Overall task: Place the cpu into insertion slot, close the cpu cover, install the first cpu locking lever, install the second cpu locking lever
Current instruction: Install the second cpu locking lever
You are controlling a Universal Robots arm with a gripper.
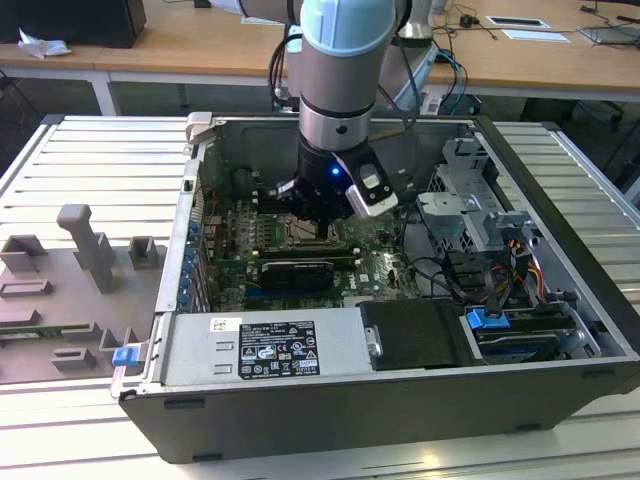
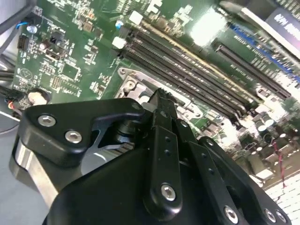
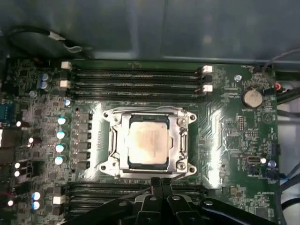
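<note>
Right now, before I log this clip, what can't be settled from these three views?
- Exterior view: the insertion slot is mostly covered by the gripper.
- First wrist view: the cpu sits inside the cpu cover, but whether the levers are latched is too fine to tell.
- Second wrist view: the gripper body blocks the socket.

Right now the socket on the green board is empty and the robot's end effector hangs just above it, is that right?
Not empty: the first wrist view shows the cpu already sitting in the insertion slot. The end effector does hang just above it.
</note>
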